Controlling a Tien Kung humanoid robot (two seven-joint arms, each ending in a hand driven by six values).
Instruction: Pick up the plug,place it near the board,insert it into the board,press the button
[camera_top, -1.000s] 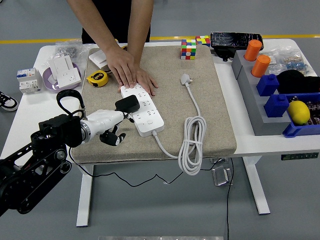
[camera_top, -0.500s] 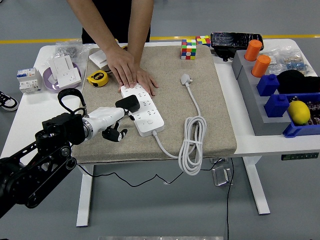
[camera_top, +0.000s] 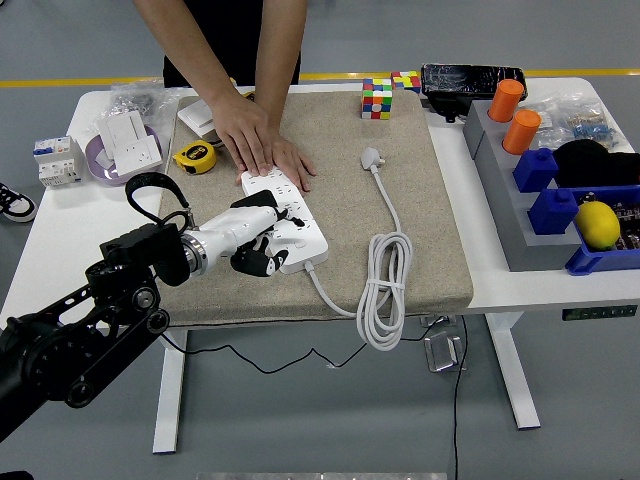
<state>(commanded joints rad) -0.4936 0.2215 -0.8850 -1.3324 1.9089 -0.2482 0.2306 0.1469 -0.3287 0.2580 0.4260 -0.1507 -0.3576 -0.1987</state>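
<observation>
The white power strip (camera_top: 296, 232) lies on the beige mat (camera_top: 350, 130), its far end pressed down by a person's hands (camera_top: 262, 148). My left hand (camera_top: 262, 240) comes in from the left, reaching past the black plug (camera_top: 256, 206), and hovers over the strip's left side near its middle sockets. Whether the plug's pins are in a socket is hidden by the hand. The strip's own white plug (camera_top: 372, 157) and coiled cord (camera_top: 386, 290) lie to the right on the mat. My right arm is out of sight.
A yellow tape measure (camera_top: 195, 156) sits left of the person's hands. A purple plate (camera_top: 100, 165) and a circuit breaker (camera_top: 54, 160) stand far left. Rubik's cubes (camera_top: 377, 98) sit at the back. A grey rack (camera_top: 520, 215) with orange cylinders, blue blocks and a lemon (camera_top: 598, 224) fills the right.
My left hand has moved right and slightly away from me past the black plug, from beside the strip's left edge to over the strip. The person's hands have stayed put.
</observation>
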